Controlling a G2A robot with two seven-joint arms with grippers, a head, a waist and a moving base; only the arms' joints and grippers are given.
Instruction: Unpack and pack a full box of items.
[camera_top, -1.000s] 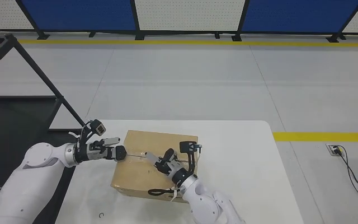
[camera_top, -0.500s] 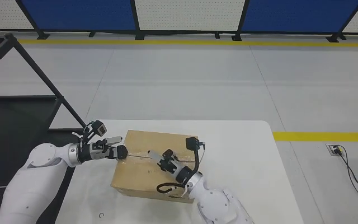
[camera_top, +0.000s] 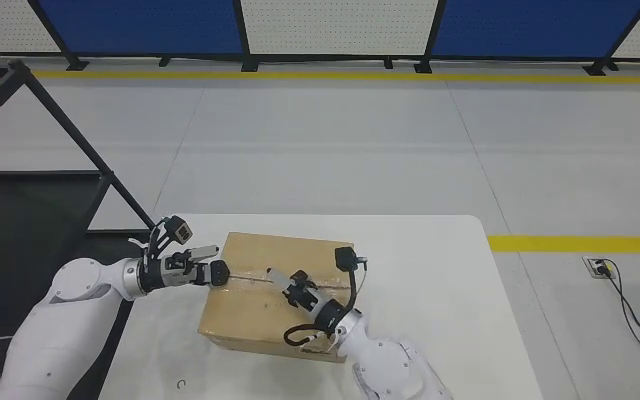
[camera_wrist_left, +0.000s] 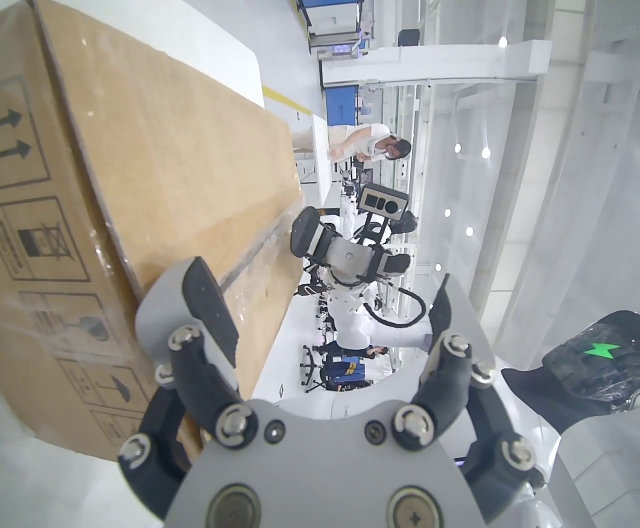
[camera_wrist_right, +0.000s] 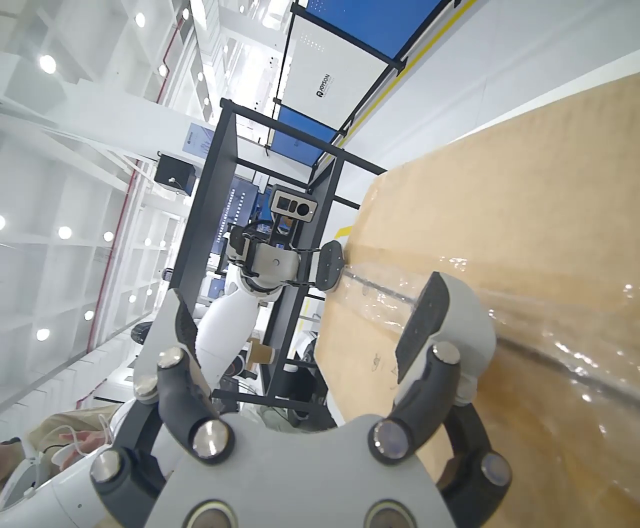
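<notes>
We see a closed cardboard box (camera_top: 245, 312) sitting on the white table (camera_top: 430, 300), toward the table's left side. Its top flaps are shut, and a strip of clear tape (camera_wrist_right: 540, 345) runs along the middle seam.

The left gripper (camera_top: 215, 272) is at the box's left end, level with the top edge where the seam ends. Its fingers are spread apart and hold nothing. In its wrist view, one finger (camera_wrist_left: 207, 300) lies by the edge of the box top while the other hangs out past the box. We cannot tell whether the near finger touches the cardboard.

The right gripper (camera_top: 288, 282) is over the top of the box, near the middle of the seam. It is also spread wide, with nothing between its fingers. One of its fingers (camera_wrist_right: 425, 320) sits just above the tape. The two grippers face each other along the seam.
</notes>
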